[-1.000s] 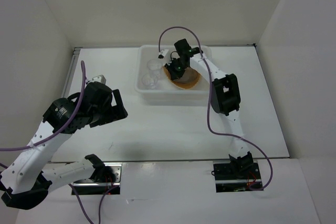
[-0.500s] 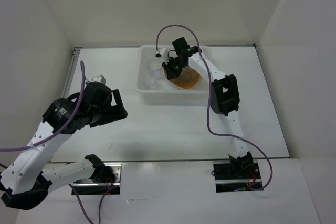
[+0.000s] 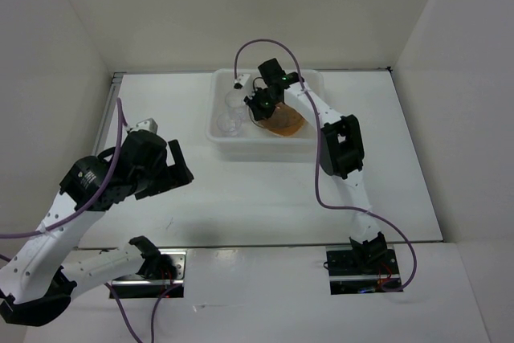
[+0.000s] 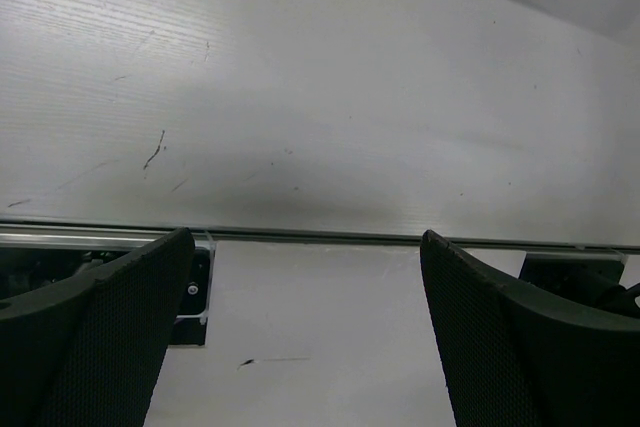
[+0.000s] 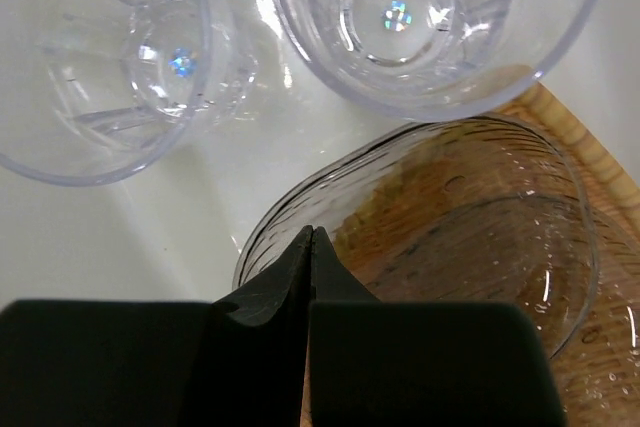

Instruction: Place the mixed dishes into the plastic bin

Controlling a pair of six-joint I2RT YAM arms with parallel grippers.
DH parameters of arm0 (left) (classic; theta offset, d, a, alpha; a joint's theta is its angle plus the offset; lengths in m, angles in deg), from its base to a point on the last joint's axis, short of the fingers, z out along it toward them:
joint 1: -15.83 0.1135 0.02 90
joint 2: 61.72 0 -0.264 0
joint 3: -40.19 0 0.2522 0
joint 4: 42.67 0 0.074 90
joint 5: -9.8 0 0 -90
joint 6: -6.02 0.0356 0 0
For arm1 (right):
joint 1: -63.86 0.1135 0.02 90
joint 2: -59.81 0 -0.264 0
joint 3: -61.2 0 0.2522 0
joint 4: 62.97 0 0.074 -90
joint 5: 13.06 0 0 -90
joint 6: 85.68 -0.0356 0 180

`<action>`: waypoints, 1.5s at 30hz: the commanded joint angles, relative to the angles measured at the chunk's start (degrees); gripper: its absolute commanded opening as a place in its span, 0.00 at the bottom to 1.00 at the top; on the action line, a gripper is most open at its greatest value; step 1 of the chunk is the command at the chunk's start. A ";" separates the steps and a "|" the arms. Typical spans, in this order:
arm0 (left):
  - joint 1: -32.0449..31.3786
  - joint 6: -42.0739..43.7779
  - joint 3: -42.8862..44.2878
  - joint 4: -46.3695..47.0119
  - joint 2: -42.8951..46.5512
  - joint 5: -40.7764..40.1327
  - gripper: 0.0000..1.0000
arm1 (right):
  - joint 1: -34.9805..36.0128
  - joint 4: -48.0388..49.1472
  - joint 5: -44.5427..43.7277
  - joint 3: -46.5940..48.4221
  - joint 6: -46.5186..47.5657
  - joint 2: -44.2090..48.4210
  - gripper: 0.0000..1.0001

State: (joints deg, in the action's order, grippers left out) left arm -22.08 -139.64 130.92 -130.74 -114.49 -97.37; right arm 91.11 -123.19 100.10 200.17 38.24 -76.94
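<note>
Overhead, room: the plastic bin (image 3: 215,136) sits at the far edge of the table (image 3: 401,166), close to the back wall (image 3: 241,14). A wide stretch of white tabletop separates it from the arm bases.
Overhead, dishes: the orange tray (image 3: 291,126) lies in the bin's right half. The near tumbler (image 3: 228,124) and far tumbler (image 3: 235,100) stand in its left half.
Overhead, arms: the right gripper (image 3: 259,107) reaches down inside the bin, between tumblers and tray. The left gripper (image 3: 178,173) hangs over the table's left side, well apart from the bin.
Left wrist: fingers spread wide with nothing between them, above scratched tabletop and its near edge.
Right wrist: fingers pressed together, tips meeting at the near rim of the smoky saucer (image 5: 460,217), which rests on the tray. Whether the rim is pinched cannot be told. Both tumblers stand upright just beyond the tips.
</note>
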 commanded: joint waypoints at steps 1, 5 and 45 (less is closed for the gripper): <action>0.03 -0.68 -0.50 -0.14 0.57 0.65 1.00 | -0.43 3.82 -3.55 0.39 -1.47 3.07 0.00; 0.03 -1.21 -0.50 -0.14 1.09 0.65 1.00 | -2.45 5.76 -4.09 0.91 -2.53 4.38 0.00; 0.03 -2.79 -3.14 -0.14 4.26 2.23 1.00 | -1.66 6.91 -8.66 -9.81 1.60 5.26 0.00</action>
State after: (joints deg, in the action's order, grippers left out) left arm -22.08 -141.38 128.27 -131.06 -111.17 -96.08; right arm 90.56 -119.10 93.98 187.84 40.29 -70.90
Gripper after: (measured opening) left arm 1.000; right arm 0.001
